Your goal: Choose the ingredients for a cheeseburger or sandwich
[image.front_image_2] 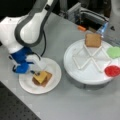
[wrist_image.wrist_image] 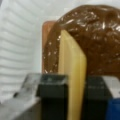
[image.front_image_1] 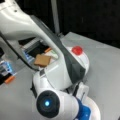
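Observation:
My gripper (image.front_image_2: 37, 73) is low over the white plate (image.front_image_2: 53, 66) at a front view's left, shut on a yellow cheese square (image.front_image_2: 40, 77). The wrist view shows that cheese (wrist_image.wrist_image: 72, 62) on edge between the dark fingers (wrist_image.wrist_image: 52, 95), just above a dark brown patty (wrist_image.wrist_image: 100, 40). The patty lies on a tan toast square (wrist_image.wrist_image: 46, 27) on the plate (wrist_image.wrist_image: 17, 50). Another toast square (image.front_image_2: 93, 40) (image.front_image_1: 42, 60) sits in a far compartment of the round white divided tray (image.front_image_2: 75, 75). In a front view the arm hides the gripper.
A green leafy piece (image.front_image_2: 114, 52) and a red disc (image.front_image_2: 112, 70) (image.front_image_1: 77, 50) lie in other tray compartments. A small orange item (image.front_image_2: 81, 28) and dark equipment stand beyond the tray. The arm's white links lean over the plate's left side.

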Robot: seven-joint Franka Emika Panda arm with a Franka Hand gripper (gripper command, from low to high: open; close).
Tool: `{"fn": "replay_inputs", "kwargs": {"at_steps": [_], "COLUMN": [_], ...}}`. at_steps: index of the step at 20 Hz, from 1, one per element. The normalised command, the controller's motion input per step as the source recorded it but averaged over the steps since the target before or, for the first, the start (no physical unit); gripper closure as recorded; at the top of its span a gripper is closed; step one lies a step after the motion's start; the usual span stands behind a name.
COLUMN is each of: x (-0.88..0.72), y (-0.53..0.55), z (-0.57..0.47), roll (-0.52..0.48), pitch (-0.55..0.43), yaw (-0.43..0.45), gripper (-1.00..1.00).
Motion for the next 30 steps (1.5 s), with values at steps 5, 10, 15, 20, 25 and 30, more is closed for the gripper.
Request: {"fn": "replay_inputs", "kwargs": {"at_steps": [5,10,15,20,25,30], "x": [-0.29,-0.3,-0.29,-0.29,-0.29,-0.29], "y": [0.08,0.09,0.14,0.18,0.2,0.25], "z": [-0.05,-0.05,-0.06,-0.03,-0.01,0.01], "roll": [-0.283,-0.305,-0.301,-0.291,-0.296,-0.306], "pitch": [-0.103,-0.101,-0.101,-0.104,-0.108,-0.11], "yaw": [-0.011,0.0,0.006,0.002,-0.004,-0.013], "gripper": [1.0,-1.0,-1.0,-1.0,-1.0,-1.0]}}
